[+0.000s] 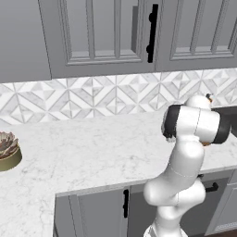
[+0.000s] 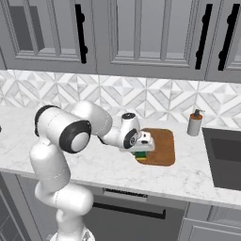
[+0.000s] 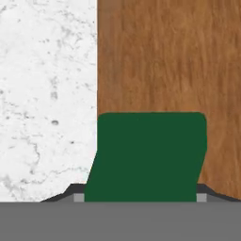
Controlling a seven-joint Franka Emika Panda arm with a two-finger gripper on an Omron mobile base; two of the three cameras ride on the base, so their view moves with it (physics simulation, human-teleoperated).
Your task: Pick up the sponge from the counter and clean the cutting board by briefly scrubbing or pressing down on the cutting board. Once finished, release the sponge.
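Note:
The dark green sponge (image 3: pixel 148 155) rests on the orange-brown cutting board (image 3: pixel 169 56), at the board's edge beside the white marble counter (image 3: pixel 47 94). My gripper (image 3: pixel 140 196) is directly over it, with a dark fingertip hard against each side, shut on the sponge. From the right base view, the arm stretches out to the board (image 2: pixel 162 147). There the gripper (image 2: pixel 140 150) points down at the board's near left corner. The sponge (image 2: pixel 140 155) shows its green and yellow layers just under the hand.
A soap dispenser (image 2: pixel 194 123) stands behind the board's right side, and a dark sink (image 2: pixel 226 155) lies further right. A bowl with a succulent (image 1: pixel 7 150) sits far left on the counter. Wall cabinets hang above the tile backsplash.

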